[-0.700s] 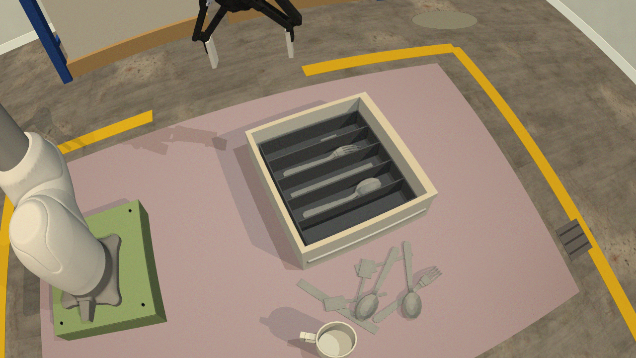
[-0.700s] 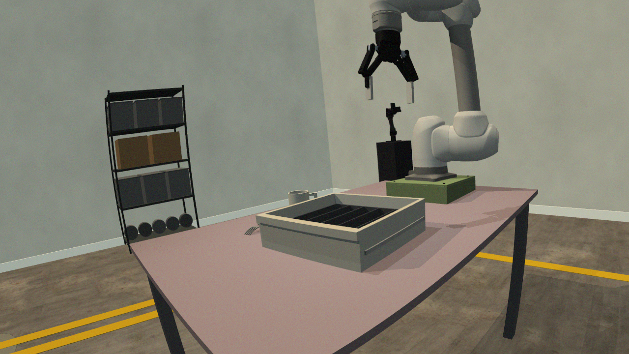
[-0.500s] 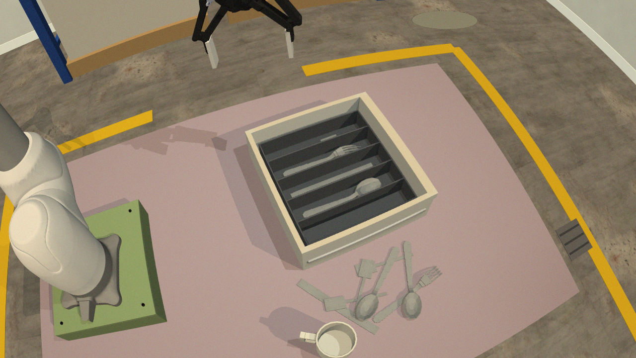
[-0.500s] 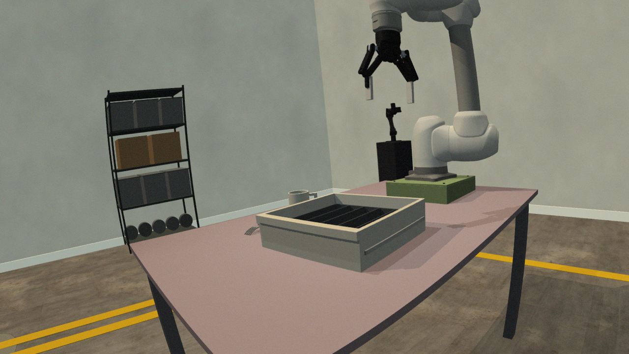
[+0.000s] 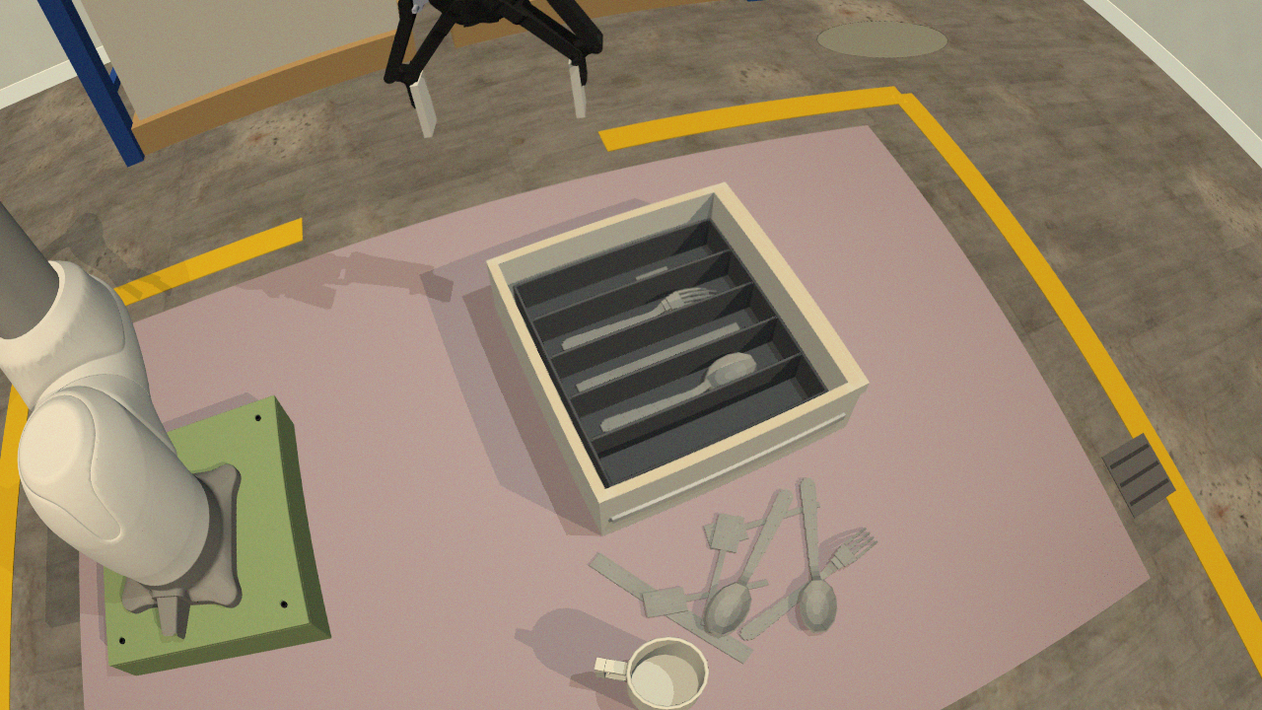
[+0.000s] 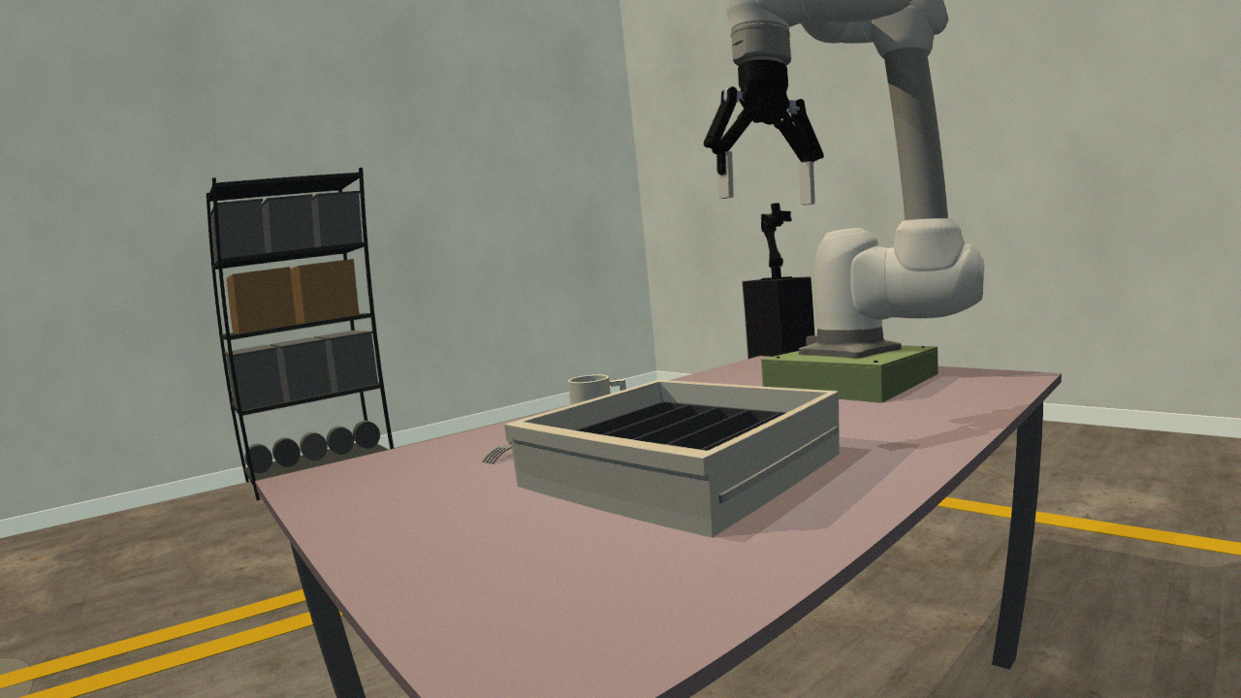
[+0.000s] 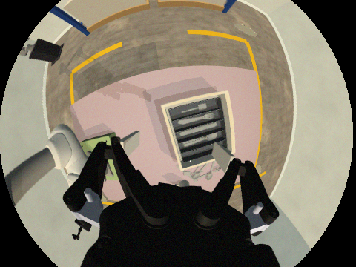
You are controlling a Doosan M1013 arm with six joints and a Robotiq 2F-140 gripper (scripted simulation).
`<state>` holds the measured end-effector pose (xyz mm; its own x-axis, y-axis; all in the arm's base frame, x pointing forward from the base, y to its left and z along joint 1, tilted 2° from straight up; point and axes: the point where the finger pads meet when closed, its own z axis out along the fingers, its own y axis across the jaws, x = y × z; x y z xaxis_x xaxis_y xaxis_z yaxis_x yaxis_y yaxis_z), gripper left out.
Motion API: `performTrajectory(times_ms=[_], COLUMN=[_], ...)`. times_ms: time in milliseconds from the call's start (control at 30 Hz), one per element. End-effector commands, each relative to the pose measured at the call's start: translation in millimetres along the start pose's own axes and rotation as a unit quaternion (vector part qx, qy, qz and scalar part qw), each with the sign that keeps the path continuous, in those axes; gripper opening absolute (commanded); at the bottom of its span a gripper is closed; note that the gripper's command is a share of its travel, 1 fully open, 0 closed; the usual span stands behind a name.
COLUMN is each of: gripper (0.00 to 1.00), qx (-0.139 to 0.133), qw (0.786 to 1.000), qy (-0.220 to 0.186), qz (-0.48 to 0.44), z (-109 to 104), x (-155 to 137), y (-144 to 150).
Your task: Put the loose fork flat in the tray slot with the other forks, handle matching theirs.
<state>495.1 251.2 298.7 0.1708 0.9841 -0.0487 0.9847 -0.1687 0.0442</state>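
The pincer (image 6: pixel 767 177) hangs high over the table (image 6: pixel 486 555), fingers (image 5: pixel 424 104) spread as wide as they go and nothing between them. Far below it and off to the side away from the arm's base (image 5: pixel 295 459) sits the tray (image 5: pixel 539 353), a cream-walled box with dark slots running side by side. In the top view one fork (image 5: pixel 639 316) lies flat in the second slot from the tray's far wall, its tines toward the right-hand end and its handle toward the base side; a long flat piece (image 5: pixel 657 355) lies in the slot after it and a spoon (image 5: pixel 683 392) in the one after that, bowl at the same end as the tines. The loose fork (image 5: pixel 807 583) lies on the table beyond the tray's front wall, well away from the pincer and much lower, in a heap of cutlery: its tines point up and away from the base and its handle passes under a spoon (image 5: pixel 813 565) that crosses it. A second spoon (image 5: pixel 740 574) and some flat pieces (image 5: pixel 666 600) overlap beside it. A mug (image 5: pixel 667 675) stands just past the heap, nearer the table's edge. From the wrist view the tray (image 7: pixel 228 124) shows small between the spread fingers.
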Motion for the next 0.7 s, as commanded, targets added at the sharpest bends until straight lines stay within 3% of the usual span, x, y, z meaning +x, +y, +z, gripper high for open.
performTrajectory(times_ms=[0, 67, 167, 267, 333, 400, 433, 667], gripper=[1.00, 1.00, 1.00, 1.00, 1.00, 1.00, 1.00, 1.00], qx=[0.003, 0.008, 0.018, 0.021, 0.025, 0.025, 0.028, 0.036], qw=[0.999, 0.997, 0.983, 0.975, 0.966, 0.966, 0.955, 0.923], qy=[0.000, -0.001, -0.002, -0.003, -0.003, -0.003, -0.004, -0.004], qz=[0.033, 0.081, 0.184, 0.222, 0.259, 0.259, 0.295, 0.384], z=[13, 34, 55, 77, 92, 92, 112, 164], x=[-11, -31, -61, -89, -111, -111, -139, -218], y=[28, 69, 101, 134, 154, 154, 178, 234])
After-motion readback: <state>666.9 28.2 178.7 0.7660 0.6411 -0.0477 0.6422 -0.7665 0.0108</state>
